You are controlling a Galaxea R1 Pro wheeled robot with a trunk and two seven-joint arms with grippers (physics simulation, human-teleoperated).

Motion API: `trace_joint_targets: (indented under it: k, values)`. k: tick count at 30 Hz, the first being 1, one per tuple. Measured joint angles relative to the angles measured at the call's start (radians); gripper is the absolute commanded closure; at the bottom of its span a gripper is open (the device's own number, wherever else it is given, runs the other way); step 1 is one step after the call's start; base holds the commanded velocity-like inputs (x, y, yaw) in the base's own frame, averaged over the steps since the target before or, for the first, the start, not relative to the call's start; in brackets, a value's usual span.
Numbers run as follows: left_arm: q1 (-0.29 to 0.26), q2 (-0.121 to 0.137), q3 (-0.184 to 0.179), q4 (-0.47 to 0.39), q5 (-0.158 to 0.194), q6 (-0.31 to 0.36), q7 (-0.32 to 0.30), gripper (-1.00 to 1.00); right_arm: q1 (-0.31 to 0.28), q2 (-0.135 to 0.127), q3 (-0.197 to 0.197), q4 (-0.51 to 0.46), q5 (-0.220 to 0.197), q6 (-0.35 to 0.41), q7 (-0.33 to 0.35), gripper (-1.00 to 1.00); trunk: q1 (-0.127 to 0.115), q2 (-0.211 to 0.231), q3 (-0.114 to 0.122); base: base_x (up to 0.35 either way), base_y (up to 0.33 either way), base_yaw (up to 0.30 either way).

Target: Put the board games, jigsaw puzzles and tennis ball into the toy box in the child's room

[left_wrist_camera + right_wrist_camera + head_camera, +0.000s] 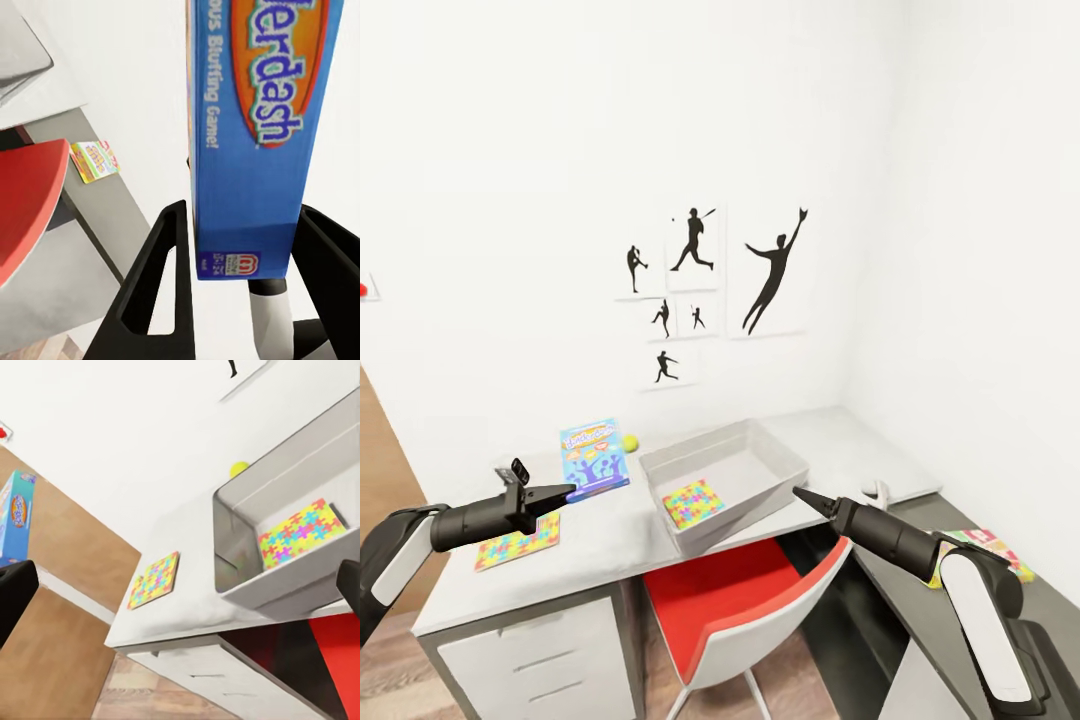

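White walls point(510, 150) meet in a corner, black sports silhouettes point(705, 290) above, wood-plank floor point(380, 450) left.

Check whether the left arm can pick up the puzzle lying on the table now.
Probably not yet. The puzzle lies uncovered close to the left gripper, but its jaws already hold the blue board game, which would need dropping off first.

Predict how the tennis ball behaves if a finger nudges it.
It likely rolls: the tennis ball is round and sits on a flat table. The toy box wall close beside it would probably stop it on that side.
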Motion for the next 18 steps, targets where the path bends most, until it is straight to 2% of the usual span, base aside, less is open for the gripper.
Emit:
trace_joint_targets:
  k: [6,14,16,18]
  values:
    - [0.000,0.000,0.000,0.000,0.001,0.000,0.000,1.00,0.000,0.000,-0.003,0.000,0.000,0.000,0.000,-1.00,0.000,0.000,0.008,0.049,-0.015,0.190]
    - [0.001,0.000,0.001,0.000,0.005,0.001,-0.002,1.00,-0.014,0.003,-0.004,0.000,0.000,0.002,-0.005,-1.00,0.000,0.000,0.018,0.144,-0.133,0.222]
    - [0.001,-0.001,0.000,0.000,0.008,0.001,-0.002,1.00,-0.089,-0.007,-0.005,0.002,-0.003,0.016,-0.009,-1.00,0.000,0.000,0.019,0.116,-0.119,0.267]
    - [0.001,-0.002,0.000,0.000,0.008,0.001,-0.002,1.00,-0.200,-0.013,-0.004,0.023,-0.005,0.066,-0.033,-1.00,0.000,0.000,0.020,0.106,-0.110,0.274]
